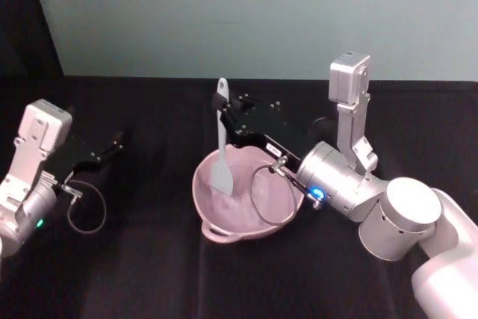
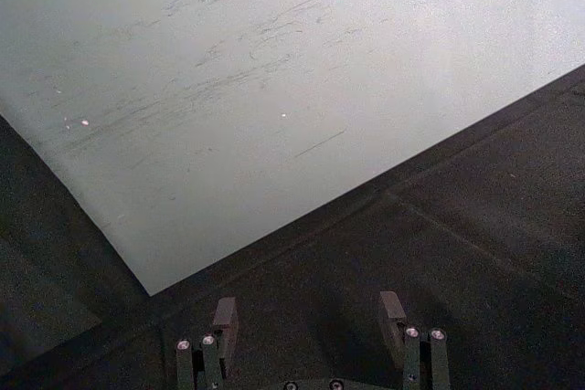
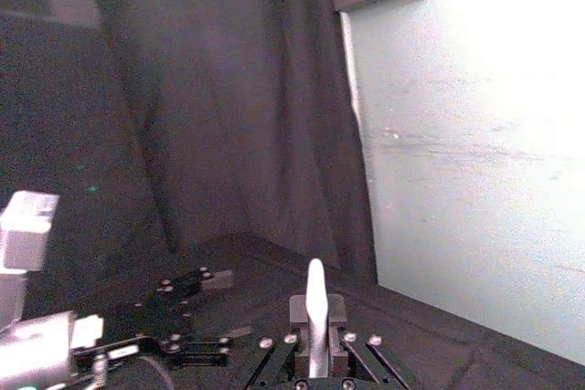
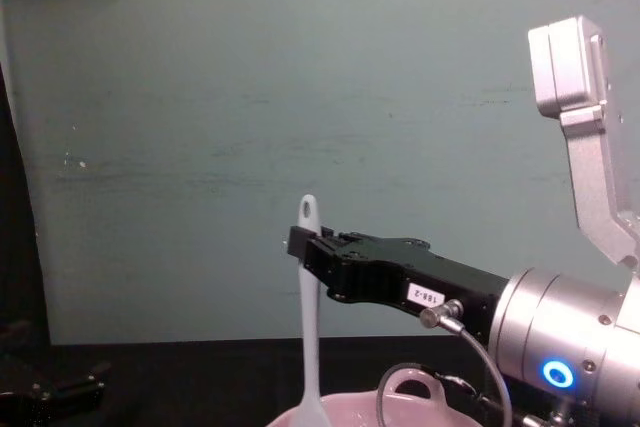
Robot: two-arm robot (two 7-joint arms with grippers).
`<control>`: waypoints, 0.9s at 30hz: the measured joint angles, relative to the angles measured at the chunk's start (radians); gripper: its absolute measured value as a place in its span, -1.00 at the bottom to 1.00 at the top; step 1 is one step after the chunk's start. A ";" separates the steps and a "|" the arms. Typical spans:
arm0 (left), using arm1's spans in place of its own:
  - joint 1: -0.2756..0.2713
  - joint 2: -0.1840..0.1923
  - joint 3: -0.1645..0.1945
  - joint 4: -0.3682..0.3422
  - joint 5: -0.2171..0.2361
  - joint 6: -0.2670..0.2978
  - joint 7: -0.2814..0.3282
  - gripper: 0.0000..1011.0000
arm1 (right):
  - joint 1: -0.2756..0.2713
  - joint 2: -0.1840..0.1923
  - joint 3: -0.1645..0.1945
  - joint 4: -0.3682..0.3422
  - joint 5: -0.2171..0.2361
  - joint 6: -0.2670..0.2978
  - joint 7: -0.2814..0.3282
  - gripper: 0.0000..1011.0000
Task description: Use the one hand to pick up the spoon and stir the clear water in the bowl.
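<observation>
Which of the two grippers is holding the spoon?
The right gripper, shut on the white spoon at the pink bowl; the left gripper is open and empty at the left.

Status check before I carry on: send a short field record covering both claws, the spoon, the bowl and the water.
right claw: shut on the spoon's handle near its top, above the bowl
spoon: upright, head down inside the bowl
bowl: pink, standing on the black table, mid-front
left claw: open, empty, off at the robot's left, apart from the bowl
water: cannot tell
</observation>
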 joint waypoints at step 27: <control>0.000 0.000 0.000 0.000 0.000 0.000 0.000 1.00 | -0.010 0.054 0.098 0.005 -0.016 -0.001 -0.057 -0.77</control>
